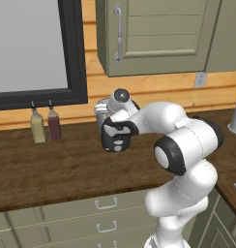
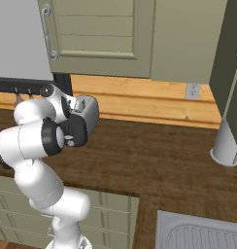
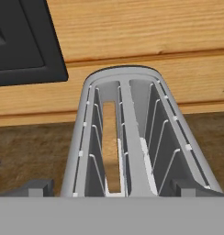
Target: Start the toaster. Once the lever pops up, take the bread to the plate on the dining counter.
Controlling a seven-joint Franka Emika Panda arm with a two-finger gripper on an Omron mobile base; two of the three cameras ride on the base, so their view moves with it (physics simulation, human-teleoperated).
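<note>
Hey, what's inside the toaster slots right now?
In the hand view, the toaster has a slice of bread standing on edge in its left slot; the right slot shows only wire guides. The bread's lower part is hidden down in the slot.

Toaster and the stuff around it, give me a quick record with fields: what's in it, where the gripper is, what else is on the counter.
toaster: on the dark wood counter, against the wall
slots: two; bread stands in the left one as seen in the hand view, the other is empty
gripper: open, just above the toaster top, fingertips either side
holding: nothing
bottles: two, left of the toaster, under the window frame
sink: at the lower right in the right base view
</note>
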